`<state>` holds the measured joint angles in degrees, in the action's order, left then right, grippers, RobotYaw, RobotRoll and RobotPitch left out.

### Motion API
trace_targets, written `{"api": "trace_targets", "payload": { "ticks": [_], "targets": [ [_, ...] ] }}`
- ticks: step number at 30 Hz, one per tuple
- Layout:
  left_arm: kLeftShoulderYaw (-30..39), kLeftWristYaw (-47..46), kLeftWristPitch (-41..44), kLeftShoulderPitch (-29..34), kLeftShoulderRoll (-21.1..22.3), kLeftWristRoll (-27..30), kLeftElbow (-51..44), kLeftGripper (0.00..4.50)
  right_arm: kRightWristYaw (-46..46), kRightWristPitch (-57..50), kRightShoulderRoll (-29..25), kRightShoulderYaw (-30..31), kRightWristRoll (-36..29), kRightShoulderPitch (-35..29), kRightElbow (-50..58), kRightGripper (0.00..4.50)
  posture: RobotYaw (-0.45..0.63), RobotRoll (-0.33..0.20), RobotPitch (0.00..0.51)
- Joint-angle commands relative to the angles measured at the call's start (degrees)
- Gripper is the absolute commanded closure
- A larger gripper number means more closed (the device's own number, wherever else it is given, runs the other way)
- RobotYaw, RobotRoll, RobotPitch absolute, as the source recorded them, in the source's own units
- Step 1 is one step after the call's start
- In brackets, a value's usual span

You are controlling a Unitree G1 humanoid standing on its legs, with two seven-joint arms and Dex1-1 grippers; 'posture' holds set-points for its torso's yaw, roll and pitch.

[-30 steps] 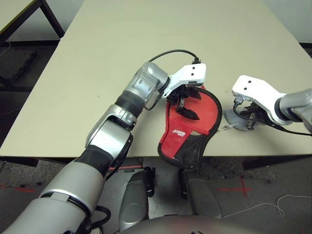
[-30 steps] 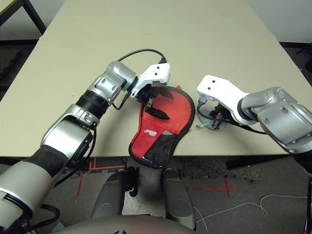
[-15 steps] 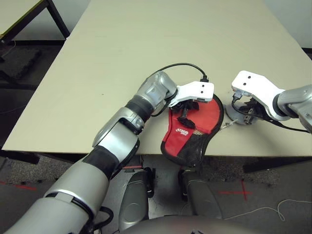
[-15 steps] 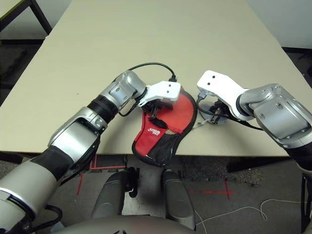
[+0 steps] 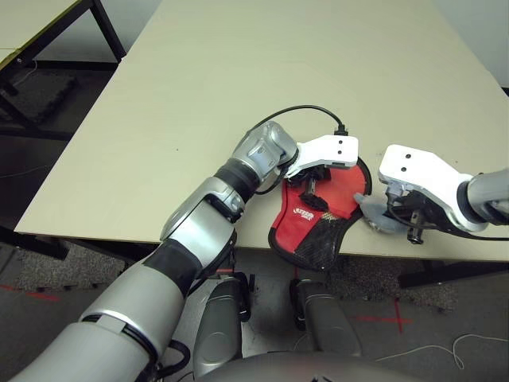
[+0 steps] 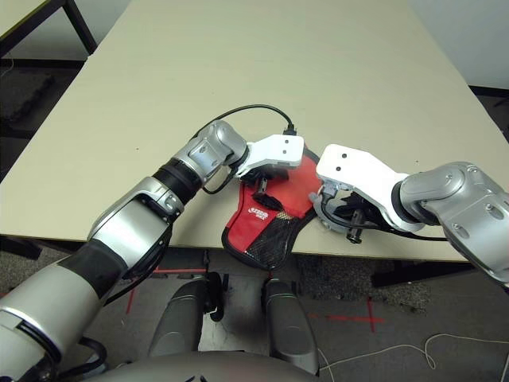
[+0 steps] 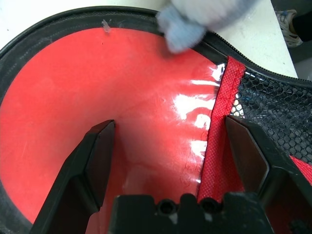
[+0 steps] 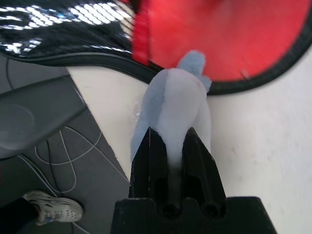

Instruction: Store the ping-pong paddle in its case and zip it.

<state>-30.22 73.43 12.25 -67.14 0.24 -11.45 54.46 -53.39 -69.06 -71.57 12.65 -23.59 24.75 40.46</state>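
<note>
A: Left wrist view was checked first: the left gripper (image 7: pixel 165 146) was seen spread wide, with nothing held. The case (image 7: pixel 97 97) lay directly beneath and between its fingers (image 7: pixel 95 156), the red face under one finger and the red binding with the black mesh pocket (image 7: pixel 273 102) under the other.

B: And the right gripper (image 8: pixel 170 146)?

A: It was seen pinched shut on a pale plush toy (image 8: pixel 178 102), which extended just past its fingertips and touched the black zipper trim (image 8: pixel 253 80) of the case.

B: Where was the paddle found?

A: No paddle could be made out; whether it was already inside could not be told. From the eye views the case (image 5: pixel 318 215) was seen flat at the near table (image 5: pixel 199 119) edge, its mesh end hanging over it.

B: How was the case judged to handle?

A: It was judged light, soft and floppy, with a glossy face likely to be slippery under the pads. A hold on the stiffer stitched trim was thought safer than one on the smooth fabric. The toy was taken, as a guess, to be tied to the zipper pull, so the case would need pinning while it was drawn.
</note>
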Motion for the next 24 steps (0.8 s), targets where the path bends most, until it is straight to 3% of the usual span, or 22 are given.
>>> {"api": "trace_targets", "payload": {
  "ticks": [1,15,24],
  "targets": [
    [-3.0,-2.1,2.3,3.2,0.4,-4.4,5.4,0.00,-2.2,1.7,1.2,2.2,-1.9,0.7,2.3,4.50,-0.24,0.000,0.216],
    [-2.4,-2.4,1.9,3.2,0.3,-4.1,6.1,0.00,-9.5,7.0,-0.8,7.9,-2.0,2.2,6.9,4.50,-0.24,0.000,0.229],
    [-2.2,-2.4,1.7,2.9,0.5,-4.2,6.4,0.00,-17.2,15.9,-3.3,8.4,-2.2,-1.0,7.1,4.50,-0.23,0.000,0.237]
  ]
}}
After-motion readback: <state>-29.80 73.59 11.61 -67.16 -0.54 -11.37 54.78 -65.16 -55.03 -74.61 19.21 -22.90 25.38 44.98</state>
